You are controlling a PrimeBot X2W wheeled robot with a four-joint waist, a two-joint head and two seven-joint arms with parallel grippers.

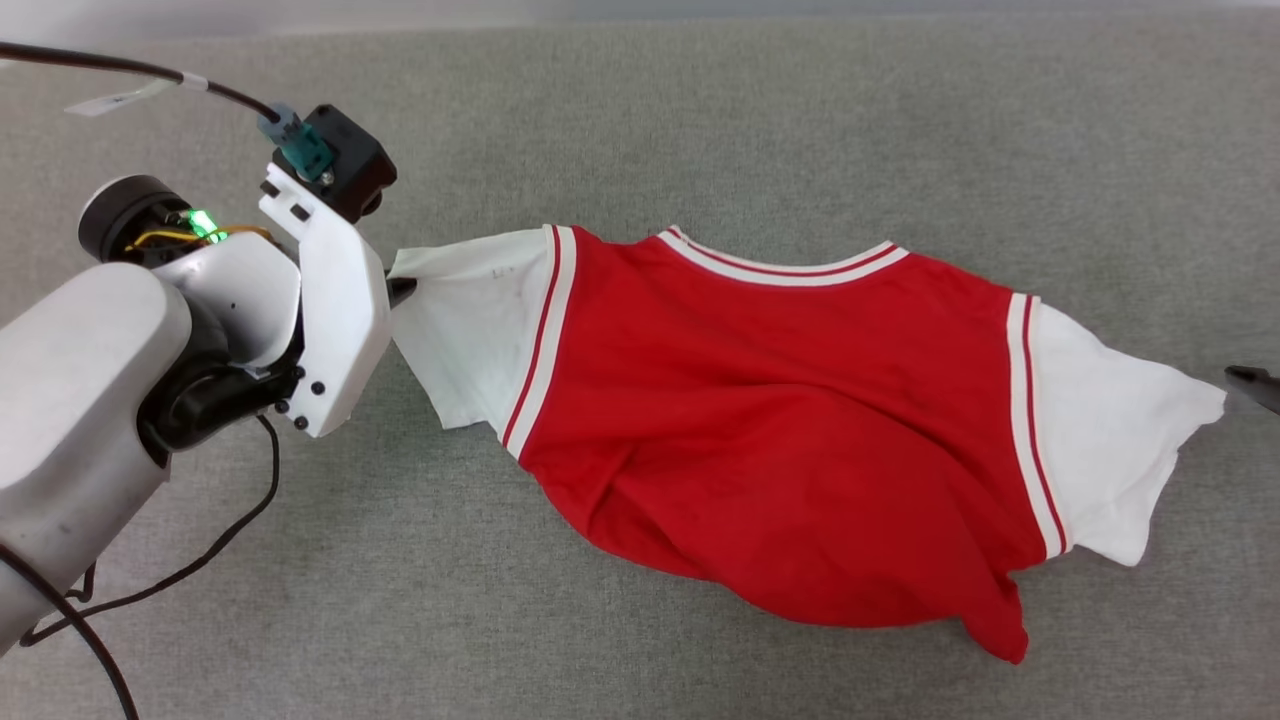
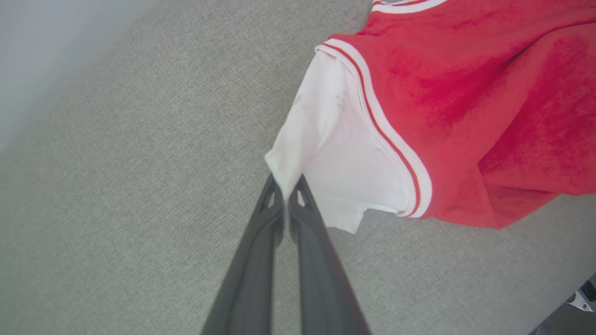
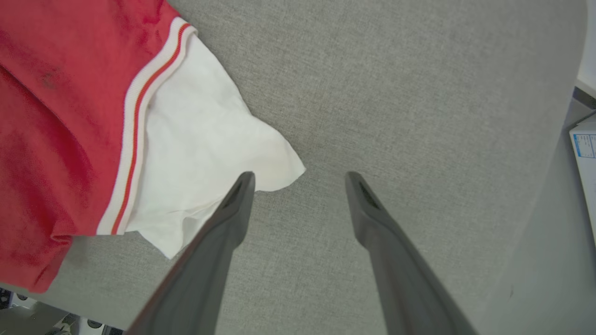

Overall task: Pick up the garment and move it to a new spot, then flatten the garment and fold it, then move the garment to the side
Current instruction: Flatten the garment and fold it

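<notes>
The garment (image 1: 780, 430) is a red jersey with white sleeves and striped trim, spread across the grey surface with its plain red side up. My left gripper (image 2: 285, 186) is shut on the tip of one white sleeve (image 2: 335, 153), which is pulled taut and lifted; in the head view that gripper (image 1: 398, 290) sits at the sleeve's left end. My right gripper (image 3: 300, 179) stands open just off the corner of the other white sleeve (image 3: 205, 149), nothing between its fingers. One dark fingertip (image 1: 1255, 385) shows at the head view's right edge, next to that sleeve's tip.
A grey fabric-covered surface (image 1: 700, 120) lies under everything. Black cables (image 1: 180, 570) trail from the left arm at the lower left. The surface's edge and a white box (image 3: 586, 153) appear at the right of the right wrist view.
</notes>
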